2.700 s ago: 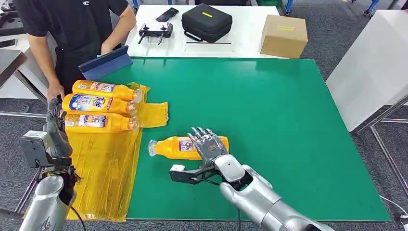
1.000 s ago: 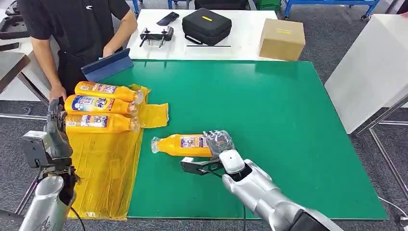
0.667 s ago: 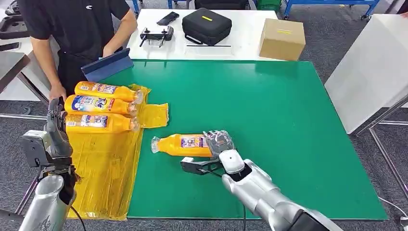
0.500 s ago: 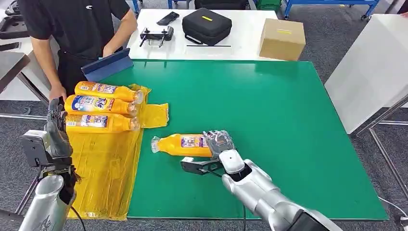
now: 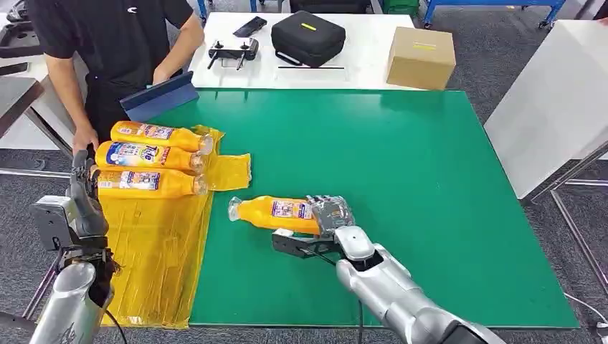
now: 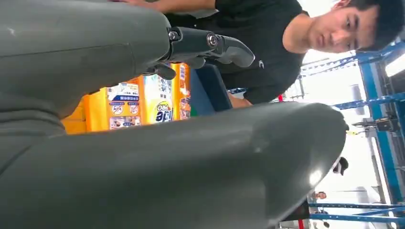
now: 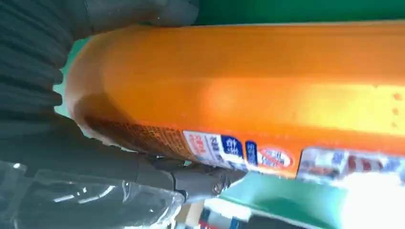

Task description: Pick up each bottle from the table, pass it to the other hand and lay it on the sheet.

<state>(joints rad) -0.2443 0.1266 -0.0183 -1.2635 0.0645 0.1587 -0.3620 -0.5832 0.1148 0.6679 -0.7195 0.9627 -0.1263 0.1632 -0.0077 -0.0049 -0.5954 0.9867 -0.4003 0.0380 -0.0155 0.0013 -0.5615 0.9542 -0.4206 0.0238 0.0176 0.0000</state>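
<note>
- One bottle (image 5: pixel 276 213) is in the right hand (image 5: pixel 330 214), whose fingers wrap over its base end; the right wrist view shows fingers (image 7: pixel 47 152) closed around the orange body.
- Its long axis runs roughly parallel to the table's (image 5: pixel 430 186) front edge, cap toward the yellow sheet (image 5: pixel 154 244) and the left side.
- Whether it has cleared the green surface, I cannot tell.
- At the front left corner, the left hand (image 5: pixel 82 190) stands upright over the sheet's edge, fingers apart, holding nothing.
- Three more bottles (image 5: pixel 147 158) lie side by side on the sheet's far end.
- Judging from this, the handover calls for carrying the bottle leftward, cap first.
</note>
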